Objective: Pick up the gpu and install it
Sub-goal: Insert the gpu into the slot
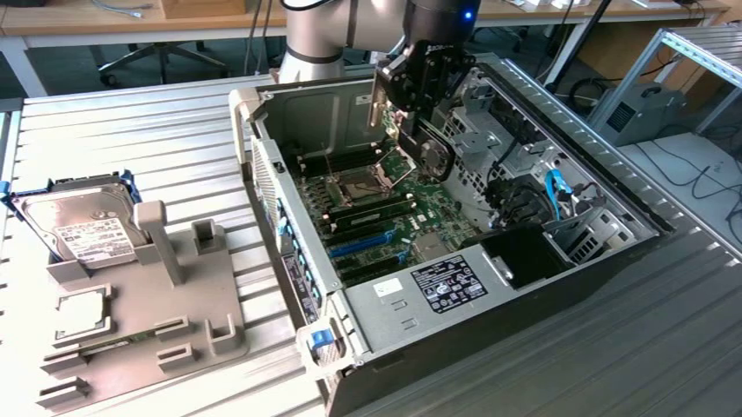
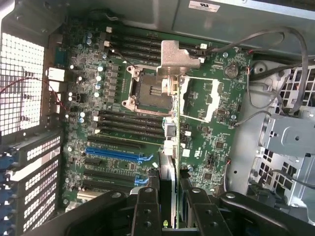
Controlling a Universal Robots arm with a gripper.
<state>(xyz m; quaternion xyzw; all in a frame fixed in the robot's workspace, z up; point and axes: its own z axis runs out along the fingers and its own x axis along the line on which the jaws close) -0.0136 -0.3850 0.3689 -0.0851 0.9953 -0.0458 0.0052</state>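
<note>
The gpu, a dark flat card with a round fan and a silvery bracket along one end, hangs upright inside the open computer case, a little above the green motherboard. My gripper is shut on its upper edge. In the wrist view the gpu shows edge-on between my black fingers, over the board beside the end of the long blue slot. The card's lower edge stands clear of the board.
The CPU socket with its raised metal latch lies to the left of the card. Drive cages and cables, one of them blue, crowd the case's far side. A grey fixture at the exterior view's left holds a hard drive and a CPU chip.
</note>
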